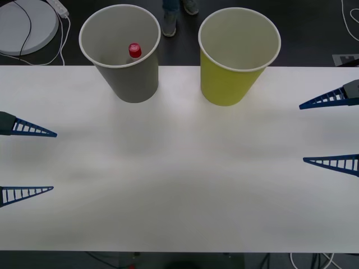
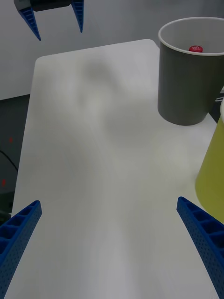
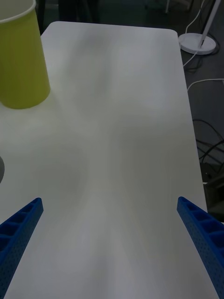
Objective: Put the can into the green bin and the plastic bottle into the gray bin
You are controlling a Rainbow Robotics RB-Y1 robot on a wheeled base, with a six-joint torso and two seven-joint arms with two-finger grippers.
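Observation:
The gray bin (image 1: 126, 61) stands at the table's far edge, left of centre. Inside it stands the plastic bottle, only its red cap (image 1: 134, 50) showing, as in the right wrist view (image 2: 197, 48). To its right the green bin (image 1: 235, 64) stands upright; what lies inside it is hidden, and the can is out of view. My left gripper (image 1: 54, 161) hovers open over the table's left side with nothing between its fingers. Over the right side my right gripper (image 1: 302, 133) is open and holds nothing. Both are well short of the bins.
The white table (image 1: 179, 185) spreads between the two arms. On the floor behind its left corner lies a round white base (image 1: 25, 25) with cables. Another white base (image 3: 198, 43) and cables lie beside the table's edge.

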